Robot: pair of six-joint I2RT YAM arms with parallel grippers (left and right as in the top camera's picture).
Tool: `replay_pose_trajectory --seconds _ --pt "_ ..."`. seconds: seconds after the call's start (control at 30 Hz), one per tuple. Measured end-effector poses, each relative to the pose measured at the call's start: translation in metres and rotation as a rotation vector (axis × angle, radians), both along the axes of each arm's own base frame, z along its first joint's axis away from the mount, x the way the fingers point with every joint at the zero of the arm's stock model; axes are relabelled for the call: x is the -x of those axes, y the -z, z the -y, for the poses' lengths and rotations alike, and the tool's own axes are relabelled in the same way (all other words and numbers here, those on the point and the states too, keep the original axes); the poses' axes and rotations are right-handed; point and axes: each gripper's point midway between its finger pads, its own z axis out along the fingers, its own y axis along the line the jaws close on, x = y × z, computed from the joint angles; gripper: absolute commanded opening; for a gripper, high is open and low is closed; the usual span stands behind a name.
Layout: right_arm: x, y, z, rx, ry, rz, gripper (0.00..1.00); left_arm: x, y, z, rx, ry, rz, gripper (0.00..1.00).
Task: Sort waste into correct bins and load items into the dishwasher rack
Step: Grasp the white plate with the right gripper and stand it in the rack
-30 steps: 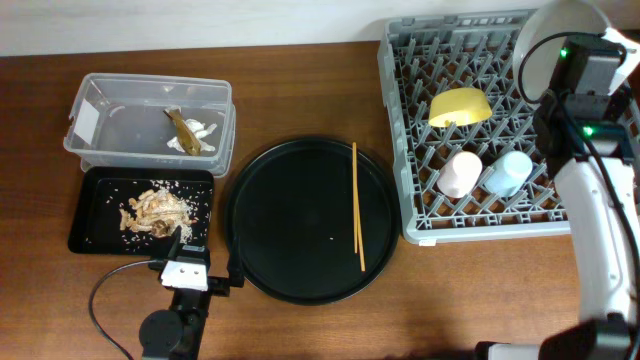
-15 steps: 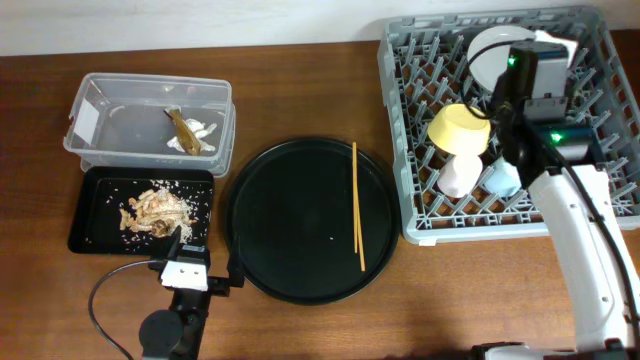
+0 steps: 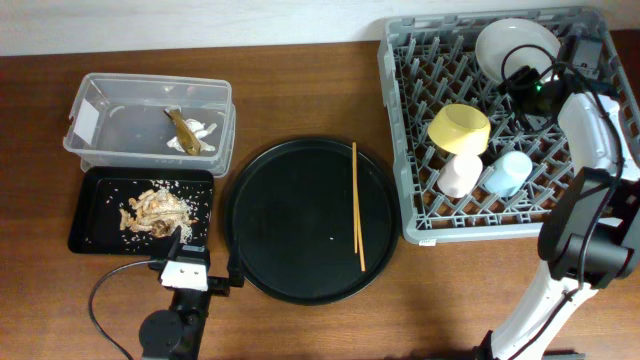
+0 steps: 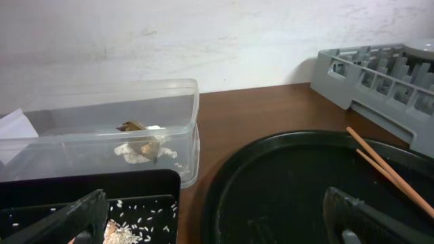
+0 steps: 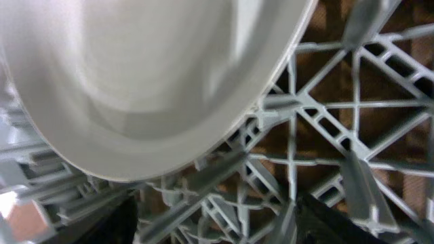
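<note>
The pale plate [image 3: 513,45] leans in the back row of the dishwasher rack [image 3: 420,200], and it fills the upper left of the right wrist view [image 5: 149,81]. My right gripper [image 3: 545,78] [image 5: 217,227] hangs open just beside it over the rack's pegs, holding nothing. A yellow bowl [image 3: 459,128], a pinkish cup [image 3: 460,174] and a blue cup [image 3: 507,172] sit in the rack. Two chopsticks lie on the round black tray [image 3: 300,230]. My left gripper [image 3: 200,262] [image 4: 220,224] is wide open and empty, low at the table's front.
Paper and a wrapper [image 3: 190,132] lie in the clear tub [image 3: 100,150] at the back left. In front of it the shallow black tray [image 3: 90,235] holds food scraps [image 3: 155,210] and rice grains. The rack [image 4: 380,74] borders the right.
The right gripper carried the plate down into the rack's back row, opened and let it go, and now hangs just beside it. The left arm stayed still.
</note>
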Motion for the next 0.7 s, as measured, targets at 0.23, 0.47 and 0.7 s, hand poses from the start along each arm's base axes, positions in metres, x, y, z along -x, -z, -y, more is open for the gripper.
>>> replay_pose_trajectory --seconds 0.23,0.47,0.7 --pt "-0.025 -0.015 -0.011 -0.121 -0.019 0.133 0.73 0.0 0.0 0.0 0.0 0.0 -0.001 0.99" --pt "-0.019 0.016 0.015 -0.083 0.123 0.045 0.05 0.0 0.0 0.0 0.0 0.0 -0.001 0.99" --pt "0.0 -0.081 0.011 0.093 -0.036 0.172 0.04 0.0 0.0 0.0 0.0 0.0 -0.001 0.99"
